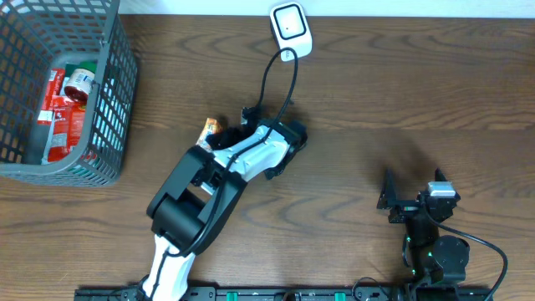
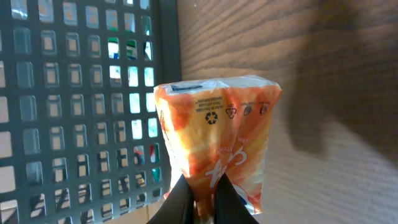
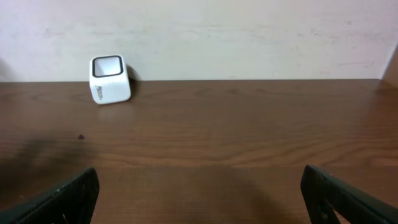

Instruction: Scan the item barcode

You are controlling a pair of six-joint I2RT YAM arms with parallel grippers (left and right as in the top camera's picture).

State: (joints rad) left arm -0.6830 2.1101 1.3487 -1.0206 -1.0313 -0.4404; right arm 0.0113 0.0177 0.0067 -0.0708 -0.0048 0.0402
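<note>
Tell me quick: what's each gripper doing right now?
Left gripper: closed, holding the orange packet.
Right gripper: open, holding nothing.

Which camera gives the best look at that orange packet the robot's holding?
The left wrist view: the orange packet sits large and central, printed symbols visible, pinched in the left gripper. Overhead, only a small corner peeks out beside the arm. The right wrist view misses it, showing the white scanner instead.

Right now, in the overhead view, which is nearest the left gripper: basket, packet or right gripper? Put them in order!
1. Packet: pinched in the left gripper.
2. Basket: toward the picture's left edge.
3. Right gripper: far across, lower right of the picture.
</note>
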